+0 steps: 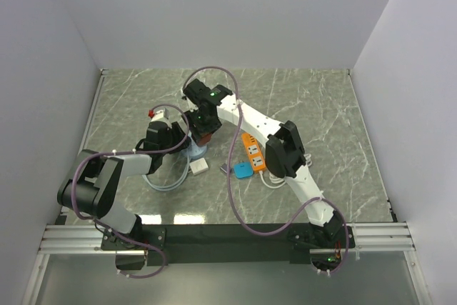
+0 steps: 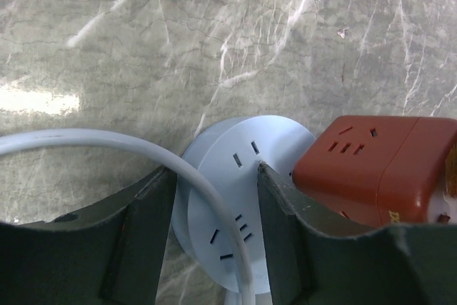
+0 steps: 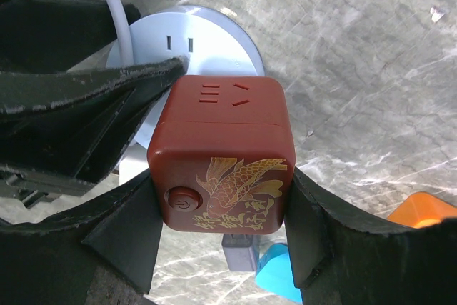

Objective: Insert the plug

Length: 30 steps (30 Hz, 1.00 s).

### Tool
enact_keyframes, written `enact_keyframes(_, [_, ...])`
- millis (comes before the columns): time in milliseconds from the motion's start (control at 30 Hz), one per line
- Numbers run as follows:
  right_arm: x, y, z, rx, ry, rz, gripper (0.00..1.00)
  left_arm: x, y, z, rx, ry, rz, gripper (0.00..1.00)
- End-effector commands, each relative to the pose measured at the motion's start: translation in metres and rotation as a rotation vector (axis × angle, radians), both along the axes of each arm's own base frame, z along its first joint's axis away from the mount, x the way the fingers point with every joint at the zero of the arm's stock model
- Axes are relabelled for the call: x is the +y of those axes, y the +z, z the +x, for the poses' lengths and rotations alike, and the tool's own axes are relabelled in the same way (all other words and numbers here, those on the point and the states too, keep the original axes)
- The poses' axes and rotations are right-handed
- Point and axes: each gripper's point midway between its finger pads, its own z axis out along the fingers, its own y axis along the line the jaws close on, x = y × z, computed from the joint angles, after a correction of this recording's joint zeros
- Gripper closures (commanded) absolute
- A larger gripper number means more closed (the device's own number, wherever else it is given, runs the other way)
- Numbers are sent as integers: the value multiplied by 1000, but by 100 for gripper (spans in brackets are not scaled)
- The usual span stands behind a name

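A round pale-blue socket (image 2: 228, 176) with a white cable (image 2: 107, 141) sits between the fingers of my left gripper (image 2: 213, 176), which is part open and does not hold it. My right gripper (image 3: 221, 176) is shut on a red cube plug (image 3: 221, 155) that bears a gold fish. The cube presses against the face of the round socket (image 3: 207, 41), beside a left finger (image 3: 86, 98). Its prongs are hidden. In the top view both grippers meet at mid-table: left gripper (image 1: 184, 142), right gripper (image 1: 206, 132), cube (image 1: 205, 136), socket (image 1: 196, 151).
An orange power strip (image 1: 253, 151) lies right of the grippers, with a blue block (image 1: 244, 170) and a small grey adapter (image 3: 239, 251) near it. A white adapter (image 1: 199, 166) and coiled white cable (image 1: 168, 180) lie closer to the arm bases. White walls enclose the table.
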Motion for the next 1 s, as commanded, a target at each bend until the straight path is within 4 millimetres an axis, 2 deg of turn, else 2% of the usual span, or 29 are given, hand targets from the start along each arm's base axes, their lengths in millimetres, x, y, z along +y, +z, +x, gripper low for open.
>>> enact_keyframes(0, [-8, -45, -2, 28, -5, -120, 100, 3, -3, -8, 22, 14, 16, 46])
enact_keyframes(233, [-10, -59, -1, 39, -6, -150, 100, 5, 4, -14, 7, 23, 0, 45])
enact_keyframes(300, [-11, -61, -1, 40, -10, -163, 100, 13, 6, -14, -6, 58, 17, 45])
enact_keyframes(567, [-6, -58, 2, 34, -6, -151, 100, 10, -1, -16, 18, 55, 0, 46])
enact_keyframes(700, [-3, -64, 2, 45, -1, -147, 100, 7, -10, -15, 37, 45, -2, 46])
enact_keyframes(767, [-2, -66, 2, 47, 1, -143, 100, 7, -13, -14, 43, 42, 2, 48])
enact_keyframes(967, [2, -68, 4, 43, 3, -132, 100, 1, -14, -13, 32, 7, -3, 62])
